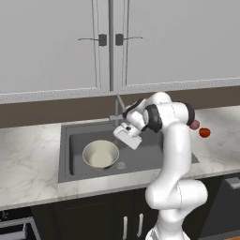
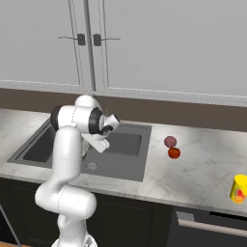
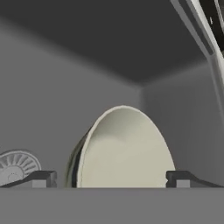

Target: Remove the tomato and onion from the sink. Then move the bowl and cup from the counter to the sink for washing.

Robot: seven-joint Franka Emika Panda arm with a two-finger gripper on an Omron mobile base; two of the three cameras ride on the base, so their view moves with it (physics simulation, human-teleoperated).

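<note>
The wide cream-white bowl (image 1: 101, 153) sits inside the dark grey rectangular sink (image 1: 75, 140) beside its round metal drain (image 3: 15, 166), with the robot's gripper (image 3: 111, 178) spread wide just above it, holding nothing.

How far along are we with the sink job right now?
Done: tomato and onion lie on the counter right of the sink, and the bowl sits in the basin. In hand: nothing; the gripper is open just above the bowl. Left: the cup, on the counter at far right.
</note>
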